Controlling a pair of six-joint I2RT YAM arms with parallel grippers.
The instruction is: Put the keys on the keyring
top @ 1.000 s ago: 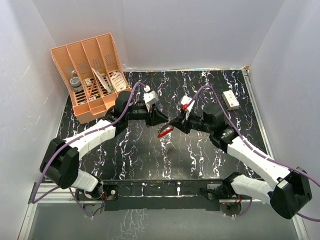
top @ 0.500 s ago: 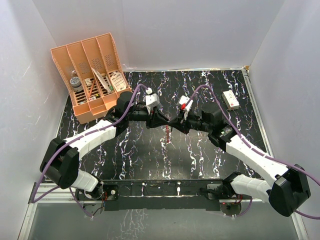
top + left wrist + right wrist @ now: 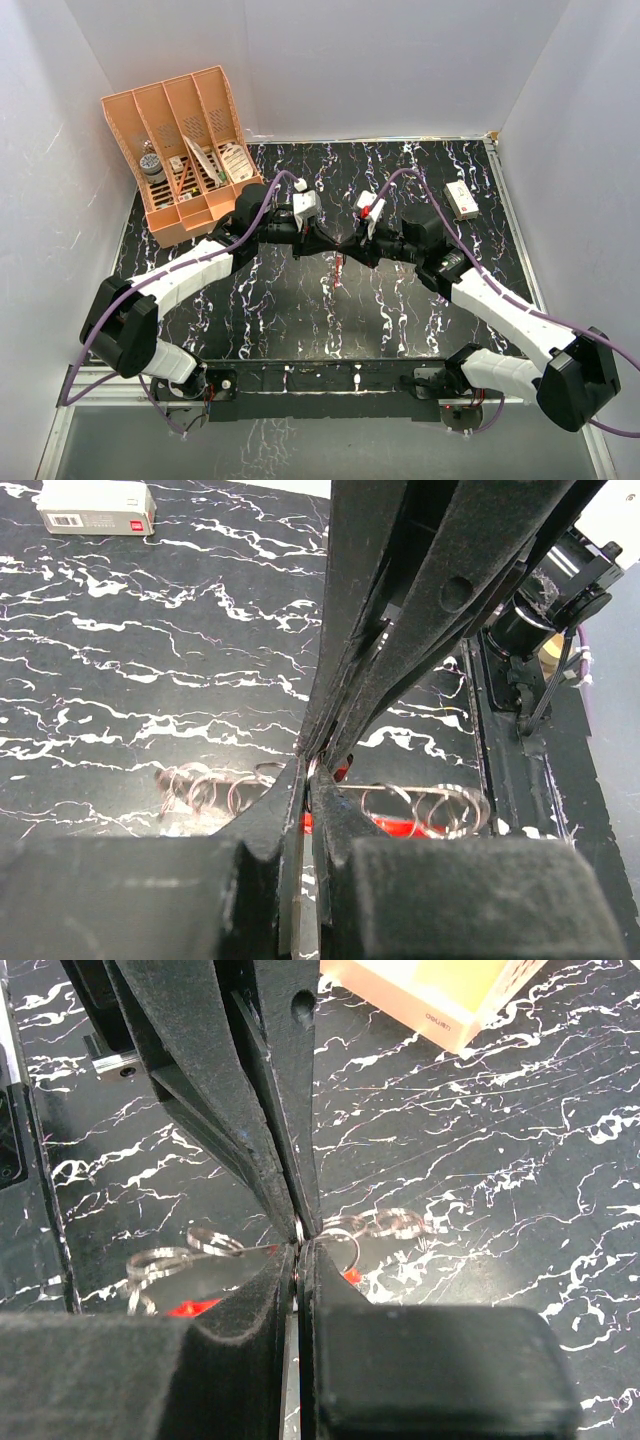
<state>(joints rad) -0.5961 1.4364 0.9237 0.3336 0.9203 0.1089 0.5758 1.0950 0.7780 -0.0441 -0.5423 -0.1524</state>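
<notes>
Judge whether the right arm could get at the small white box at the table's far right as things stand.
Probably yes: the white box lies in the open beside that arm. But the right gripper is shut, tip to tip with the left gripper at the keyring.

Bright, soft and even from overhead in the top view. White enclosure walls almost washed out, with hardly a shadow. Only faint, short shadows beneath the arms on the glossy black, white-veined marble tabletop. Sharp across that view, with slight bowing toward the corners.

Dimmer and harsher in contrast at both wrists. Heavily blurred up close: black padded fingers of the left gripper, likewise the right gripper and its fingers. Crisper farther off, on the marble veining and the small white rectangular box with a red mark. Bright glints on thin silvery wire rings.
</notes>
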